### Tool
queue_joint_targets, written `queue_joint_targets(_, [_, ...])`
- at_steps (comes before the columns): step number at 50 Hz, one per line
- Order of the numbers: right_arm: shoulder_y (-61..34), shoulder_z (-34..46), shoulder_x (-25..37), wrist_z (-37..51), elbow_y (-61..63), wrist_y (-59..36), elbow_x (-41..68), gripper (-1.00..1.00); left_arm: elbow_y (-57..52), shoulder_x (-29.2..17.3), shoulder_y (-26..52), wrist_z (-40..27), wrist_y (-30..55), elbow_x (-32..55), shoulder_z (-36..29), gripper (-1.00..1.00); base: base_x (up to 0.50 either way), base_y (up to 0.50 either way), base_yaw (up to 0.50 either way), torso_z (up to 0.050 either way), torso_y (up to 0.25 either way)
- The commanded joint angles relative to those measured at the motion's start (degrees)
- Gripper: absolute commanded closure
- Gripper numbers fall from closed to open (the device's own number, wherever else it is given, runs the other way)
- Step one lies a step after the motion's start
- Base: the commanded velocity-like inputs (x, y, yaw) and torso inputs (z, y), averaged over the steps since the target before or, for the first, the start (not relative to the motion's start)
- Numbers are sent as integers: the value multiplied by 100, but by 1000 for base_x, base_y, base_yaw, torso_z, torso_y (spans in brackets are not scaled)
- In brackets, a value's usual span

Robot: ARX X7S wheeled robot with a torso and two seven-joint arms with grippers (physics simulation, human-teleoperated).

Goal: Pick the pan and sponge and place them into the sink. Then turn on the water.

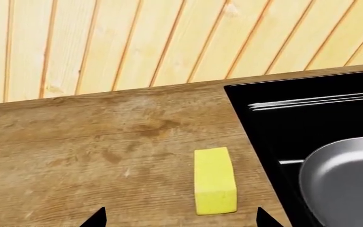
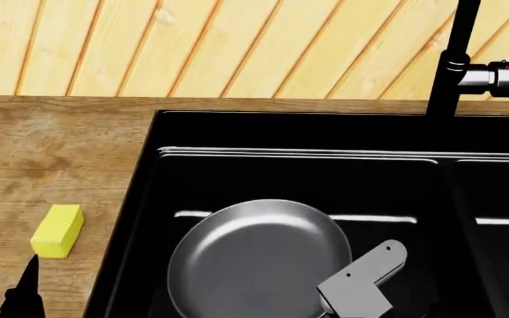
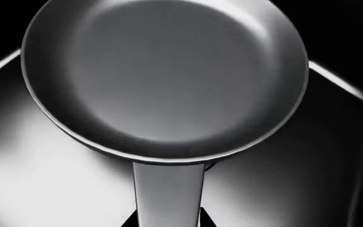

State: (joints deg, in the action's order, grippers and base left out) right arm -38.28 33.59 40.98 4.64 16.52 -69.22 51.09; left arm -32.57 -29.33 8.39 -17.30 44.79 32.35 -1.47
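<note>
Grey pan (image 2: pixel 259 262) was held over the sink (image 2: pixel 299 129), right gripper (image 3: pixel 168 222) clamped on its handle; sponge (image 1: pixel 214 180) waited on the counter (image 1: pixel 74 151) between the spread left gripper (image 1: pixel 180 218) tips, no water running

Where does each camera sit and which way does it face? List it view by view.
Head view: looks down over the sink; the left gripper's dark tip shows low at the left.
Left wrist view: sits above the counter, facing the sponge; the left gripper fingertips show.
Right wrist view: sits over the handle, facing the pan; the right gripper tips flank the handle.
Shared: all three show the pan; head and left wrist views also show the sponge.
</note>
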Motion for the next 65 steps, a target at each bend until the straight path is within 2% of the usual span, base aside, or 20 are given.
queue_joint_targets(1, [-247,272,-161,-289,-335,265,-573,100,-27,-72,-93,37,-44,48,85,-100,0,0,0,0,0])
queue_joint_targets(12, [-364,620,-308,-599,-894,546,-874,100,3,-73,-11,10,4,46,30,-100,0,0,0,0,1])
queue_joint_targets(16, [-350,815,-454,-720,-1229,766,-1064,100,-43,-240,-148,134,-40,204,327,-100,0,0,1,0,0])
queue_joint_targets(25, [-298,1039,-664,-878,-1741,1062,-1277,100,-13,-294,-293,209,-156,201,380,-100,0,0,1,1,0])
queue_joint_targets(34, [-323,973,-631,-788,-1657,864,-1175,100,12,-211,-221,125,-141,120,225,-100,0,0,1,0,1])
queue_joint_targets(35, [-325,964,-624,-784,-1639,853,-1163,-100,11,-211,-221,126,-140,127,229,-100,0,0,0,0,0])
queue_joint_targets(44, [-325,694,-532,-532,-1224,517,-878,-100,20,-233,-222,144,-157,142,231,-100,0,0,0,0,0])
queue_joint_targets(46, [-346,625,-504,-519,-1091,424,-769,-100,53,-125,-36,47,-65,81,52,-100,0,0,0,0,0])
queue_joint_targets(61, [-451,-473,-311,38,-191,-540,448,-100,88,-25,169,-57,20,22,-150,-100,0,0,0,0,0])
queue_joint_targets(63, [-491,-585,-196,105,25,-555,505,-100,50,-148,59,36,-42,49,-58,-100,0,0,0,0,0])
queue_joint_targets(65, [-432,-1059,-85,314,294,-675,898,-100,90,-193,47,69,-67,34,-44,-100,0,0,0,0,0])
